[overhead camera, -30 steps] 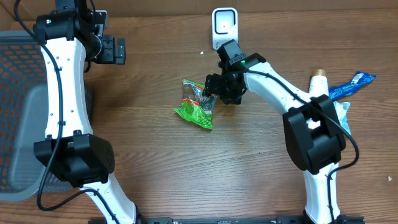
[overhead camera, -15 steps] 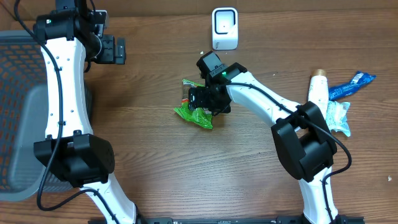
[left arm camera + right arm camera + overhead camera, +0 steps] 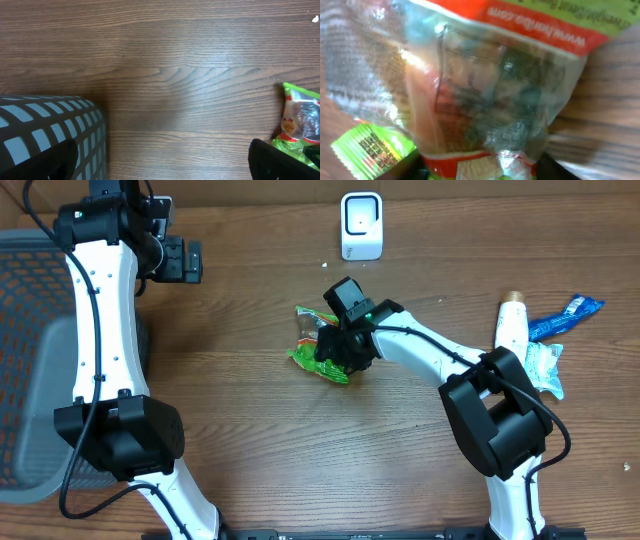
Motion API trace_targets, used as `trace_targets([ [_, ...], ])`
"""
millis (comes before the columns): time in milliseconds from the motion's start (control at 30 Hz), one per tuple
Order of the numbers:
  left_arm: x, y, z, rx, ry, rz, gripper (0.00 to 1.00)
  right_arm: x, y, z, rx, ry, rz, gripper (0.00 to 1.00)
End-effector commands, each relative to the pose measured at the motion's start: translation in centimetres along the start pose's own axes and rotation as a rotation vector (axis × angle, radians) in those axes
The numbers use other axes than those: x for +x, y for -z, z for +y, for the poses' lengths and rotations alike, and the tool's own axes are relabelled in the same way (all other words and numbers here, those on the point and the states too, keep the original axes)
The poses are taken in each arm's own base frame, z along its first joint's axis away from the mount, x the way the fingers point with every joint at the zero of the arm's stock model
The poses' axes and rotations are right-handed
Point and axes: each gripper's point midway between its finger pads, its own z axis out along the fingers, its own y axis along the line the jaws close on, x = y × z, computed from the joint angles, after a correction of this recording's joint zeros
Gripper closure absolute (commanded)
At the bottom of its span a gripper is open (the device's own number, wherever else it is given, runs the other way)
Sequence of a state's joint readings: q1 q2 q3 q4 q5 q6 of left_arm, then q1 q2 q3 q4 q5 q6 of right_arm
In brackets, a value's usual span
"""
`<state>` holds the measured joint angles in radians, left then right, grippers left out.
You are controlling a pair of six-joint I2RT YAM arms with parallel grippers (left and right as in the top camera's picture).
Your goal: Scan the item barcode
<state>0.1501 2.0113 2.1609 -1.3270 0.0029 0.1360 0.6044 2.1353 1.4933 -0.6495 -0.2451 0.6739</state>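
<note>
The item is a green and clear snack bag with red bands, lying on the wooden table in mid view. My right gripper is down over its right part. In the right wrist view the bag fills the frame, and the dark fingertips press against its crumpled lower edge from both sides. The white scanner stands at the back, apart from the bag. My left gripper hovers open and empty at the back left; its view shows the bag's end at the far right.
A grey mesh basket sits at the left edge, its rim below the left gripper. At the right lie a white bottle, a blue packet and a pale packet.
My right gripper moved from near the scanner down and left onto the bag, and its jaws narrowed around it. The bag shifted slightly. The left arm stayed still.
</note>
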Motion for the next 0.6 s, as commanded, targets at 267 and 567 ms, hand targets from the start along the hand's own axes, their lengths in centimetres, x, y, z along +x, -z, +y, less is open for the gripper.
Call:
trace_targets([
  [267,-0.6,2.0,-0.2,-0.008,-0.028,-0.051,0.01,-0.2,0.4,-0.3,-0.050,0.066,0.050,0.96],
  [567,-0.6,2.0,-0.2,-0.008,-0.028,-0.051,0.00,-6.7,11.5,0.5,-0.055,0.462,-0.259,0.96],
])
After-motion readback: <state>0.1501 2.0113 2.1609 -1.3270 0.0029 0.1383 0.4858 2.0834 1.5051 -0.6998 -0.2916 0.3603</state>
